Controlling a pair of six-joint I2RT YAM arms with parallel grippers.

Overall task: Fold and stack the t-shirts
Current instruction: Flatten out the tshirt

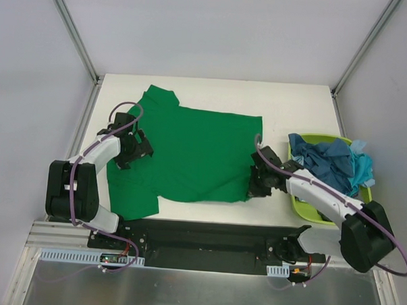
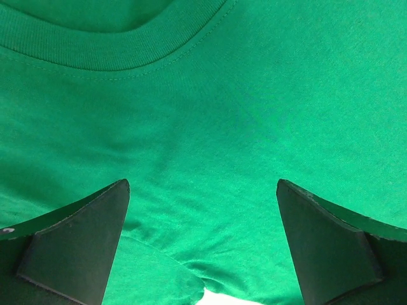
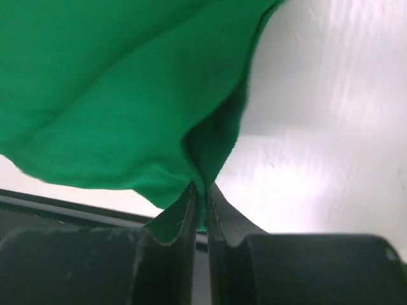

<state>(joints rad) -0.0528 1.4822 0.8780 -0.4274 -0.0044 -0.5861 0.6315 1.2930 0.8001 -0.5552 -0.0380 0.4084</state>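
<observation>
One bright green cloth t-shirt: flat mid white worktop, collar toward left edge, long axis left–right.
Right gripper: pinching near-right hem corner.
Left gripper: spread, over collar.

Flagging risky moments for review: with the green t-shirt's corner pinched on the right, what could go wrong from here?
1. The right jaws pinch only a thin bunch of the green t-shirt at its corner, so it may slip free on lifting.
2. The left jaws stand open over the cloth near the collar, holding nothing, so a one-sided pull could drag or bunch the shirt.
</observation>
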